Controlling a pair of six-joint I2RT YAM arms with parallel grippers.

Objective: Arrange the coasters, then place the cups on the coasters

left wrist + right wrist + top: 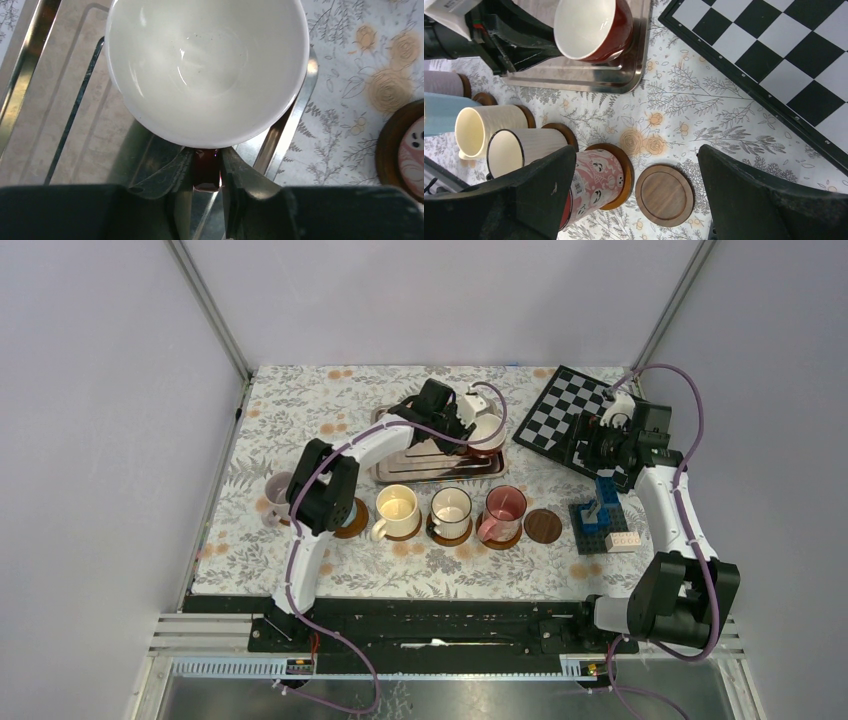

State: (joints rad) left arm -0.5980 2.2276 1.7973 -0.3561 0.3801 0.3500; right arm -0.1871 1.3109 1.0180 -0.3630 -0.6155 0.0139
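A: Largest things first?

B: Floral-clothed table. Then a chessboard far right and a silver tray far centre.

A: Hands?

B: Left gripper reaching over the tray, loosening around the handle of a dark red cup. Right gripper spread wide, holding nothing, hanging above the table's right side.

A: Where exactly, that cup?

B: At the tray's right end, white inside, mouth up.

A: The other cups?

B: Lined up along the front on brown coasters: lilac-grey cup, light blue cup, cream cup, white cup, pink cup. One empty coaster at the row's right end.

A: Handling?

B: Probably rigid, glazed, slick and breakable; light while empty. Handle the sound hold, though likely to let the body swing. Best kept level and set down softly.
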